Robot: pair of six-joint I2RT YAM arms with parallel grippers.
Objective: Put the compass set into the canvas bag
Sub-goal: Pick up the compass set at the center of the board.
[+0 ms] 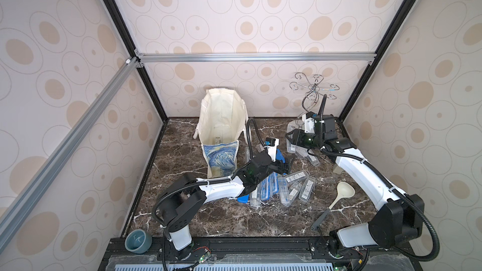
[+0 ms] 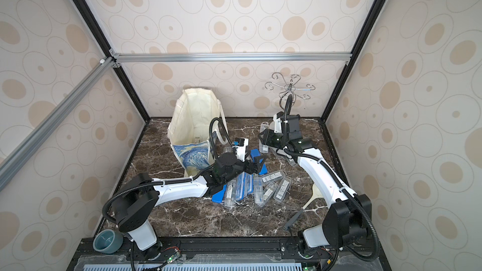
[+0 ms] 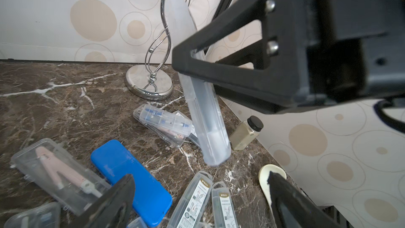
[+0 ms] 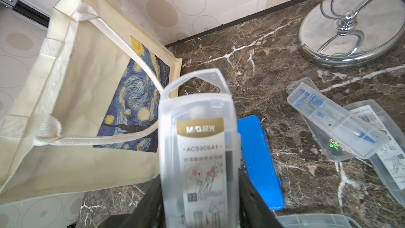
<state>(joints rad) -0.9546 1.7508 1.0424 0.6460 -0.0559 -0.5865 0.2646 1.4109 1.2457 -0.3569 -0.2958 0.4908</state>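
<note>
Up high, the right gripper [image 4: 200, 211] squeezed a compass set [image 4: 197, 150] for the canvas bag [image 1: 221, 116], while the left gripper [image 1: 287, 165] gaped empty.

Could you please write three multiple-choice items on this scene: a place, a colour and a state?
1. Where does the bag stand? A. at the back, left of the chrome stand; B. in the front right corner; C. lying flat at the front left.
2. What colour is the bowl? A. red; B. teal; C. yellow.
3. The right jaws are: A. open and empty; B. out of view; C. shut on a clear case.
1 A: both top views show it upright by the back wall. 2 B: its glaze is teal. 3 C: the right wrist view shows the case pinched between them.
</note>
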